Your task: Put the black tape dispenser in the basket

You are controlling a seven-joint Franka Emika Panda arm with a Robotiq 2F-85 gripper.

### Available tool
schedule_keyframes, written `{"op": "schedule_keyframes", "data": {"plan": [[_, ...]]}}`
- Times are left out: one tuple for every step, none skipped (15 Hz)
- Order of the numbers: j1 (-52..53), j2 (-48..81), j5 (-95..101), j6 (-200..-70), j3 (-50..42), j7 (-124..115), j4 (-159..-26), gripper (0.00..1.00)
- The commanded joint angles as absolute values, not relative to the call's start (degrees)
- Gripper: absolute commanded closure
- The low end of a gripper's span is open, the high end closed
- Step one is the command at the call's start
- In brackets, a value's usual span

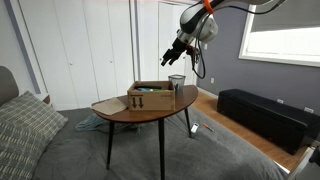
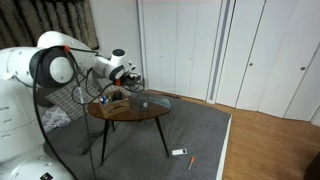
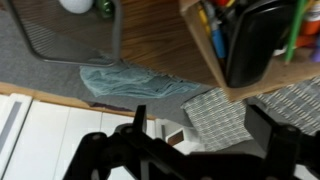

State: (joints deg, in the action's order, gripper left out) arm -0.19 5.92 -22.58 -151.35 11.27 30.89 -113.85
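The basket (image 1: pixel 177 82) is a small dark wire-mesh cup on the round wooden table (image 1: pixel 130 115), next to a brown box (image 1: pixel 150 97). In the wrist view the basket (image 3: pixel 70 35) is at the top left with a white thing inside. The black tape dispenser (image 3: pixel 252 45) stands in the brown box (image 3: pixel 205 50) among coloured pens. My gripper (image 1: pixel 172 57) hangs in the air above the basket and the box. In the wrist view its two dark fingers (image 3: pixel 205 125) are wide apart with nothing between them. It also shows in an exterior view (image 2: pixel 135 78).
A teal cloth (image 3: pixel 130 82) lies on the grey carpet under the table. A striped cushion (image 1: pixel 30 125) sits on the bed nearby. A black bench (image 1: pixel 265 115) stands by the wall. A small object (image 2: pixel 180 153) lies on the floor.
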Motion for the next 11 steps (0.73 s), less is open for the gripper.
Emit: {"op": "schedule_keyframes", "data": {"plan": [[-0.5, -3.5, -25.0, -135.8, 11.5, 30.3, -115.6, 0.0], [1.4, -5.6, -24.8, -131.7, 9.3, 29.8, -115.3, 0.0], [-0.3, -7.8, -24.1, -126.9, 10.6, 28.8, -115.2, 0.0], [2.1, -9.3, -23.9, -123.0, 7.8, 28.6, -114.8, 0.0], [2.3, -10.7, -22.6, -120.2, 7.0, 27.8, -114.6, 0.0], [2.8, -11.7, -22.9, -118.6, 6.0, 29.7, -114.5, 0.0], [3.6, -9.0, -22.9, -122.1, 6.1, 29.0, -113.7, 0.0], [3.9, -10.3, -22.8, -120.3, 5.4, 29.0, -113.7, 0.0], [4.0, -11.1, -22.8, -119.5, 5.0, 29.0, -113.8, 0.0], [4.0, -11.4, -22.8, -119.1, 4.8, 29.1, -113.8, 0.0], [4.1, -11.4, -22.8, -119.1, 4.7, 29.1, -113.8, 0.0]]}}
